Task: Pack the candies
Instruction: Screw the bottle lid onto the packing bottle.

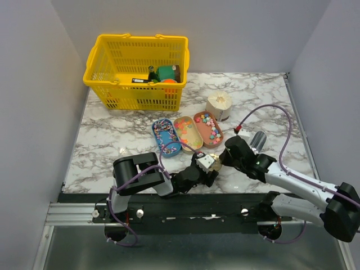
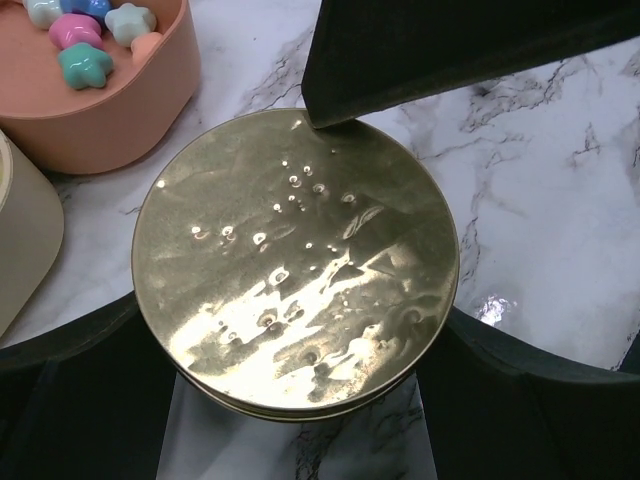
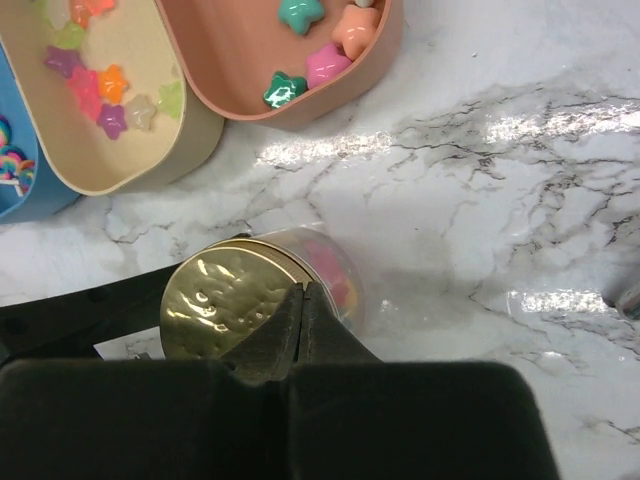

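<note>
Here, left hand [image 1: 207, 162] clamped wide on gold-lidded jar [image 2: 295, 265], right hand [image 3: 302, 300] pinched together, touching its lid

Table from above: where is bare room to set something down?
Bare marble: left of the blue tray, in front of the yellow basket; also right of the cream container, though a purple cable loops there. Crowded: the three trays side by side, and before them the jar held by the left gripper, the right gripper at its lid.
</note>
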Controlling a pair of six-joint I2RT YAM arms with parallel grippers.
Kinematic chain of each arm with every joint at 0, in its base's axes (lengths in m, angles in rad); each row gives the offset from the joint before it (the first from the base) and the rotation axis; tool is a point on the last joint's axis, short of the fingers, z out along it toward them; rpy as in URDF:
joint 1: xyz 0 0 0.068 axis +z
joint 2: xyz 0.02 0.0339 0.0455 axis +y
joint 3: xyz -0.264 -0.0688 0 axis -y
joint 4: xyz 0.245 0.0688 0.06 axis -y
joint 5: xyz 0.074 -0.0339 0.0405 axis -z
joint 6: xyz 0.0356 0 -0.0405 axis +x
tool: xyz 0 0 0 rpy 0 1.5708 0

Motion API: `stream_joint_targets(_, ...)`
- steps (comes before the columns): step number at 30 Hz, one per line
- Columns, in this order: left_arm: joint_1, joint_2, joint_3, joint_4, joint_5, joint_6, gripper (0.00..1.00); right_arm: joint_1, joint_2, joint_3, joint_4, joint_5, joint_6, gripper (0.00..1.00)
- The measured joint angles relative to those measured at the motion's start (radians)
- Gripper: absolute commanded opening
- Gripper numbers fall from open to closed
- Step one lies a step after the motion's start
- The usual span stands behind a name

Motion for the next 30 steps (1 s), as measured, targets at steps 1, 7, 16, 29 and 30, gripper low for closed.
stream_joint_targets(1, -0.001, 0.000, 0.002, -0.002, -0.003, 0.000, 0.77, -0.003, -0.017, -0.023, 0.021, -0.005, 0.000, 0.01)
stream_joint_targets(7, -0.004, 0.000, 0.013, -0.030, -0.027, -0.008, 0.77, -0.022, -0.124, -0.141, 0.140, -0.041, 0.019, 0.01)
stream_joint_targets(16, -0.003, 0.008, 0.044, -0.066, -0.042, -0.012, 0.77, -0.015, -0.349, -0.210, -0.013, -0.250, 0.046, 0.01)
stream_joint_targets(29, -0.003, 0.017, 0.052, -0.063, -0.031, -0.011, 0.77, 0.006, -0.365, -0.034, -0.349, -0.089, 0.112, 0.40)
stream_joint_targets(30, -0.003, 0.017, 0.051, -0.061, -0.030, -0.011, 0.77, 0.006, -0.355, -0.026, -0.344, -0.072, 0.110, 0.40)
